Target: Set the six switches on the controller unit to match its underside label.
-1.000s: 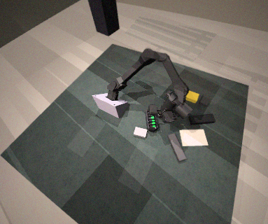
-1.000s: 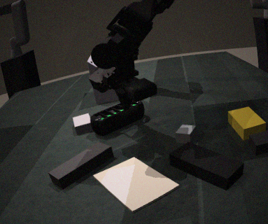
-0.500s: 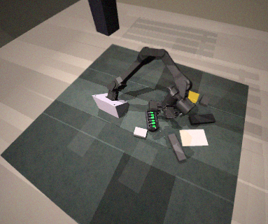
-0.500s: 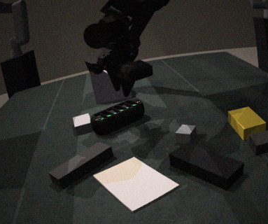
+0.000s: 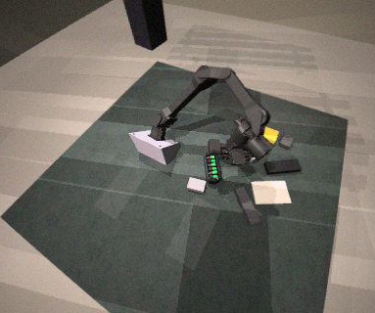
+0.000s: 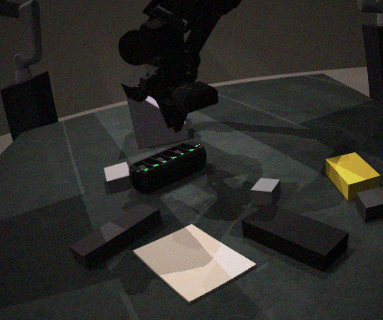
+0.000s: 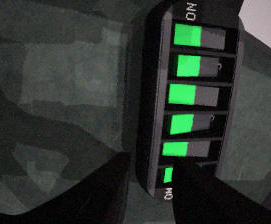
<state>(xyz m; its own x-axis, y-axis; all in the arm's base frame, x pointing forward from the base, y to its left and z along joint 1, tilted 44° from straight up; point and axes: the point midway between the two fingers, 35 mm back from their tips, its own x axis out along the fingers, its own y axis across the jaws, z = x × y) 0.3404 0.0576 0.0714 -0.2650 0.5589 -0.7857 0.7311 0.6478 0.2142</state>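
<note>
The dark grey controller unit (image 5: 212, 167) (image 6: 169, 168) (image 7: 153, 107) lies on the bench with its switches facing up; its underside label is hidden. In the wrist view all green ends are at the left, beside the ON print. The second and fourth switches from the top show narrower than their neighbours, with a small ring mark at the right. The bottom switch is partly covered by a finger. My gripper (image 7: 151, 165) is open a little and empty. Its left finger is beside the unit, its right finger over the unit's bottom end. In the exterior view it hangs above and behind the unit.
A lilac box (image 5: 156, 148) (image 6: 153, 125) stands behind the unit. A small white block (image 5: 196, 185) (image 6: 116, 172) is close beside it. A cream card (image 5: 271, 193) (image 6: 192, 262), dark bars (image 5: 283, 166) (image 6: 118, 234), a pale cube (image 6: 265, 190) and a yellow block (image 5: 270, 135) (image 6: 352, 173) lie around.
</note>
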